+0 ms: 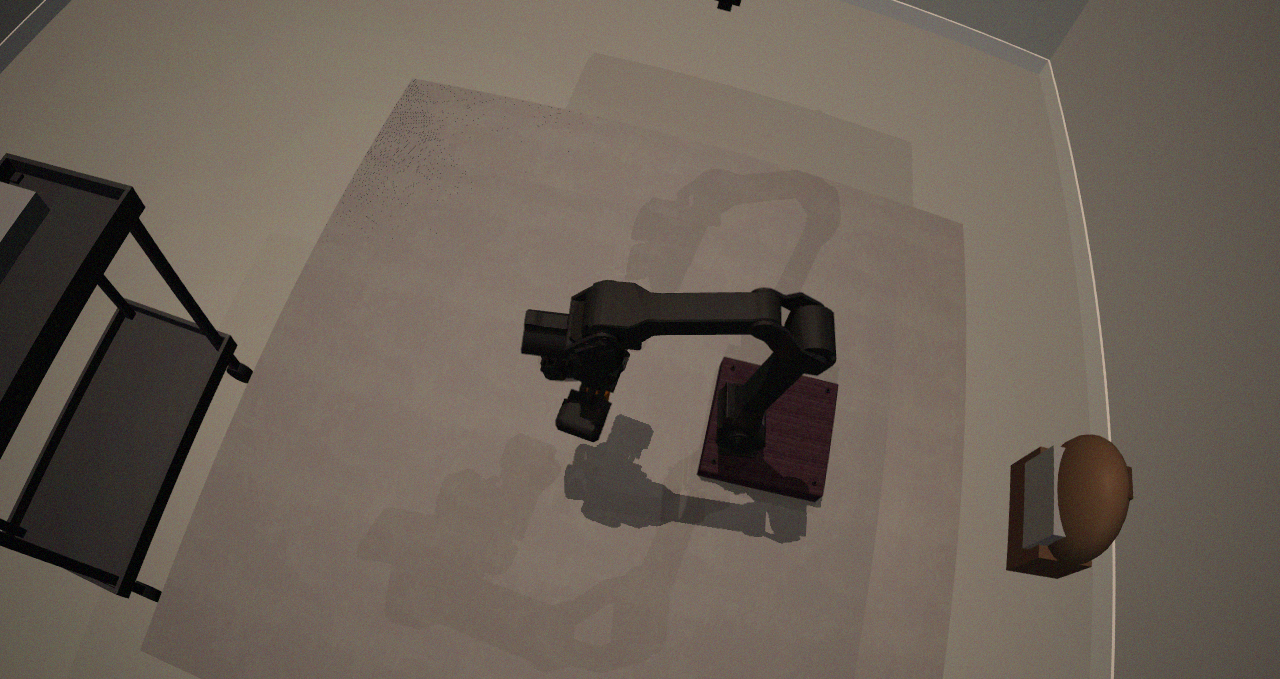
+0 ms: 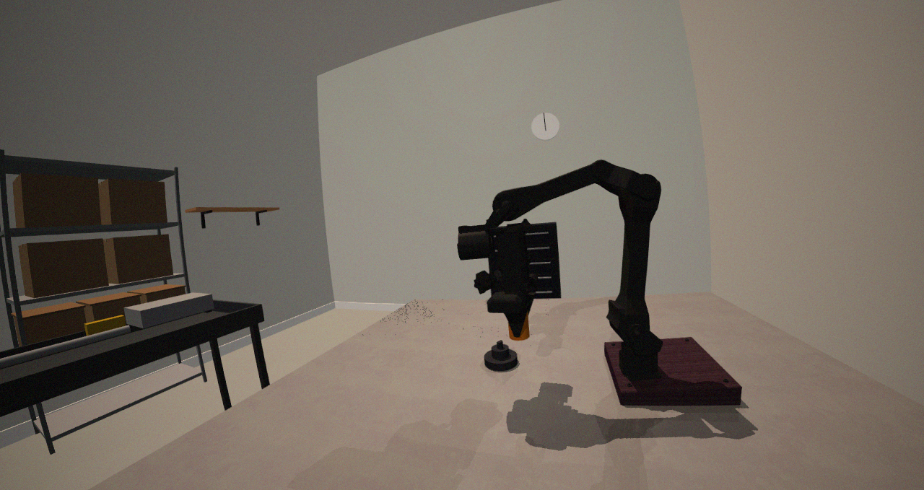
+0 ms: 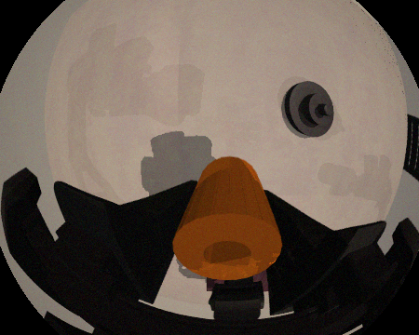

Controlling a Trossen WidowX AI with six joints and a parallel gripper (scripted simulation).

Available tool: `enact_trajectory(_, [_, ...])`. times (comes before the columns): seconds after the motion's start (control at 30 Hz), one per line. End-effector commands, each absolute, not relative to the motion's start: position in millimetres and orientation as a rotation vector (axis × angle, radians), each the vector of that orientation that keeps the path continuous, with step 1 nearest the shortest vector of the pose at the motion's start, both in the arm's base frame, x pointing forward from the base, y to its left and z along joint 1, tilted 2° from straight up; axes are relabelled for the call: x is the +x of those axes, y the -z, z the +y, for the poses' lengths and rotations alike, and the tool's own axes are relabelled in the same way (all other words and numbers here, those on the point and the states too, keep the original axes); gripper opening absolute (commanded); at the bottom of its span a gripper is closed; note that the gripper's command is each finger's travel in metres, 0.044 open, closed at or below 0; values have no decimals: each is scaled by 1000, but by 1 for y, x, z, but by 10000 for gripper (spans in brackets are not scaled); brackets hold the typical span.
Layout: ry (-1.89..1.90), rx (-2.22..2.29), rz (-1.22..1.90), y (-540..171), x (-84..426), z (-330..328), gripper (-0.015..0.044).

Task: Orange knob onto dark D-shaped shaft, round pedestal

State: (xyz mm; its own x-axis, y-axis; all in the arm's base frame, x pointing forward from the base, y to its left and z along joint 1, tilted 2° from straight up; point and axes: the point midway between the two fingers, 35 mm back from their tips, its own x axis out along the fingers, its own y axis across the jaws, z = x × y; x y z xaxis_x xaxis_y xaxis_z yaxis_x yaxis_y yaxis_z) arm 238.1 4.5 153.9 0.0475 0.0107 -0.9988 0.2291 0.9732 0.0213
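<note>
My gripper [image 1: 597, 394] [image 2: 516, 329] [image 3: 228, 192] is shut on the orange knob [image 2: 522, 334] [image 3: 229, 202] and holds it above the table. In the wrist view the knob's wide end, with a dark round-looking recess, faces the camera; I cannot make out the recess's flat side. Only bits of orange show in the top view. The dark round pedestal [image 2: 500, 361] [image 3: 322, 127] stands apart from the knob, lower left of it in the exterior view and upper right in the wrist view. Its short shaft [image 2: 499, 343] [image 3: 325, 110] is bare. The arm hides the pedestal in the top view.
The arm's dark red base board [image 1: 796, 424] [image 2: 684, 390] lies on the table [image 1: 429, 317] [image 2: 362, 390], to the right of the gripper in the top and exterior views. A black cart [image 1: 134, 442] [image 2: 239, 312] stands beyond the table's left edge. Arm shadows fall across the table.
</note>
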Motion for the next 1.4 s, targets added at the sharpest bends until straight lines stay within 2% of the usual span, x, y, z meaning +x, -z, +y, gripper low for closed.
enact_trajectory(0.0, [167, 187, 1504, -154, 247, -4, 0])
enact_trajectory(1.37, [172, 184, 1499, -120, 290, -113, 0])
